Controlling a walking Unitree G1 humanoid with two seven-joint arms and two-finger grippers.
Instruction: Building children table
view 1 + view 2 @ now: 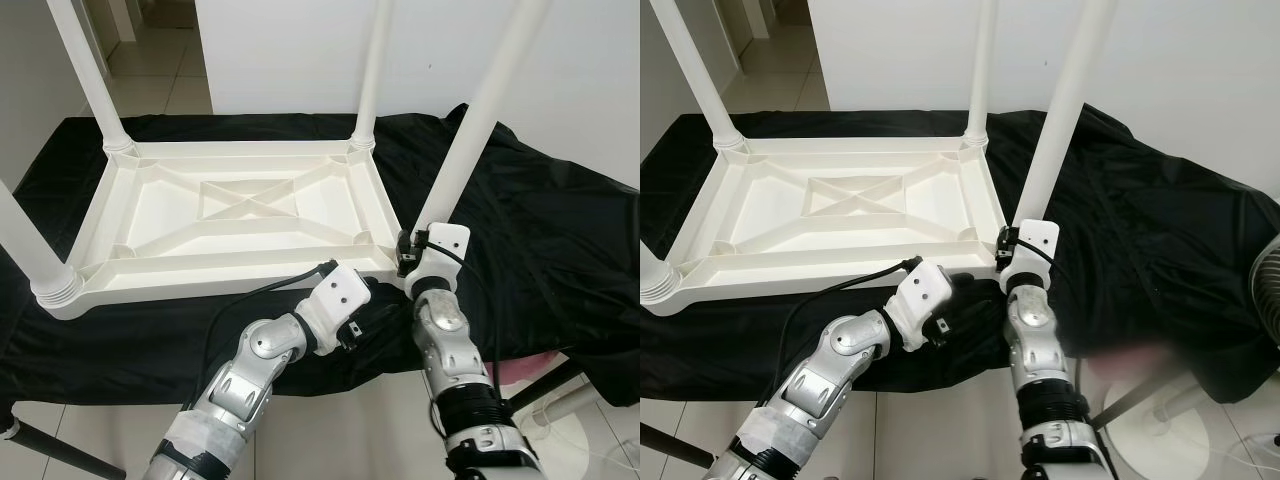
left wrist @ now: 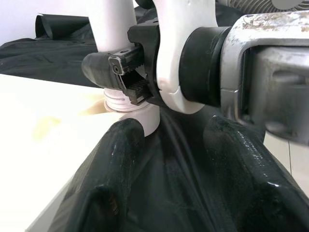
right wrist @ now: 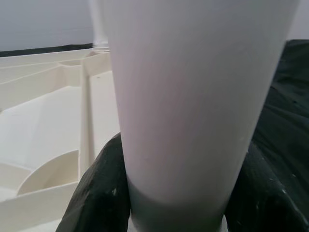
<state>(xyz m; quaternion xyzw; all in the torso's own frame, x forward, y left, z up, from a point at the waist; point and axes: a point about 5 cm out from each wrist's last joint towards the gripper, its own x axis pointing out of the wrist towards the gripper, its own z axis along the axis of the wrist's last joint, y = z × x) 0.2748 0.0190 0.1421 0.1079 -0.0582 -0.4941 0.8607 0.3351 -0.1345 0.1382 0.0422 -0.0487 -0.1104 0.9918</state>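
Observation:
A white plastic children's table (image 1: 150,215) lies upside down on a black cloth (image 1: 540,230), its legs pointing up. My right gripper (image 1: 406,252) is shut on the near-right leg (image 1: 475,130) just above its socket at the table's corner. In the right wrist view that leg (image 3: 193,96) sits between the two black fingers (image 3: 99,193). My left gripper (image 2: 174,159) is open, low at the table's front edge beside that corner, with only cloth between its fingers (image 2: 111,174). The other legs stand at far left (image 1: 95,80), far middle (image 1: 370,70) and near left (image 1: 30,250).
The cloth-covered surface ends just before my arms, with tiled floor below. A white wall stands behind the table. A fan's white base (image 1: 1160,425) sits on the floor at lower right. A dark stand leg (image 1: 55,452) crosses the lower left.

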